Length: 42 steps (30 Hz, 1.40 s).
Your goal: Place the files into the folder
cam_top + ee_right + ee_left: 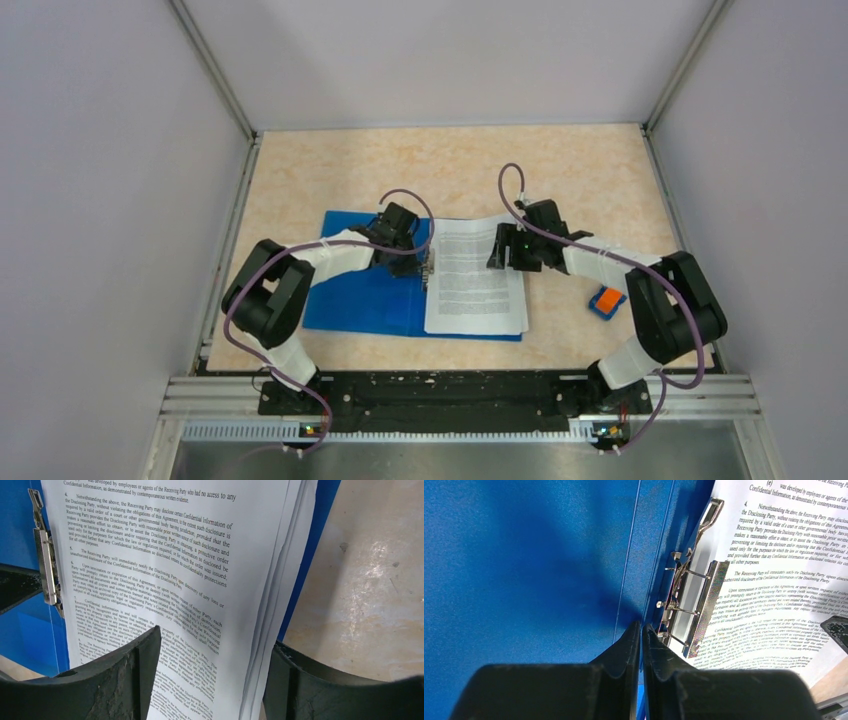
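The blue folder (pixel 360 290) lies open on the table. The files (pixel 475 275), a stack of white printed sheets, lie on its right half beside the metal clip (pixel 430 270). My left gripper (pixel 424 258) is shut, its tips at the folder's spine crease just left of the clip (pixel 704 605); I see nothing between its fingers (pixel 634 645). In its wrist view the folder (pixel 524 555) fills the left and the files (pixel 774 555) the right. My right gripper (pixel 503 250) is open, straddling the right edge of the files (pixel 165 555), one finger (pixel 145 655) over the page and the other past the edge.
A small orange-and-blue object (pixel 607 300) lies on the table right of the folder, under my right arm. Grey walls enclose the table on the left, back and right. The top right corner of the sheets (pixel 500 218) curls up slightly.
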Motion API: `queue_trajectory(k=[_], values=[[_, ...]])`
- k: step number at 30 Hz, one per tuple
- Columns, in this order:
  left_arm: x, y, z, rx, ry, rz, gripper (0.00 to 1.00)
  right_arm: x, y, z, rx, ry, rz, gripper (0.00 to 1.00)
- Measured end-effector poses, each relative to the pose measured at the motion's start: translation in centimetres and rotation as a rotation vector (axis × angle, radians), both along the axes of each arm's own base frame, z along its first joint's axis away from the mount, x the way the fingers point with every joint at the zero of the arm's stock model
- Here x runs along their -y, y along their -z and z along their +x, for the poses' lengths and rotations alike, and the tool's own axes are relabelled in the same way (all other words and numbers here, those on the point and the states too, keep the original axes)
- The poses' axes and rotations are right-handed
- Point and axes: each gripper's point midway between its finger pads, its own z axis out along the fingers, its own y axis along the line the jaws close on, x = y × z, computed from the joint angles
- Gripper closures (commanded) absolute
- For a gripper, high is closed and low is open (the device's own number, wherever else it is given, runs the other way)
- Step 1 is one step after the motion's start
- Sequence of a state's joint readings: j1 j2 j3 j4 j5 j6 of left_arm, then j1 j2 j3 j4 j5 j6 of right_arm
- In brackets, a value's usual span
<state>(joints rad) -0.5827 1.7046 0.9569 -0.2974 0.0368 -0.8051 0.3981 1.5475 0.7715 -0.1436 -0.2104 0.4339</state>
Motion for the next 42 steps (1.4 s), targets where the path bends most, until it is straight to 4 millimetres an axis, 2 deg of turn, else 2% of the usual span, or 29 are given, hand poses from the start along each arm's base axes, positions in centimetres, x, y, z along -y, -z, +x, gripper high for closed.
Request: queue_trajectory(k=[10,17,26,32,42], values=[[1.5,0.0,-0.6,0.010,0.009,-0.018,0.90,0.1,-0.2,0.2,0.001,0.041,0.020,0.26],[3.0,0.0,-1.5,0.010,0.032,-0.036,0.90,1.2,-0.2,0.7,0.008,0.105,-0.014,0.21],[3.2,0.0,-1.6,0.003,0.014,-0.040,0.90,3.6,-0.2,0.7,0.004,0.179,-0.055,0.15],[3.5,0.0,-1.5,0.003,0.009,-0.056,0.91,5.6,-0.1,-0.2,-0.003,0.231,-0.048,0.14],[3.9,0.1,-1.4,-0.001,0.000,-0.071,0.91,5.6,-0.1,-1.0,-0.004,0.227,-0.033,0.14]])
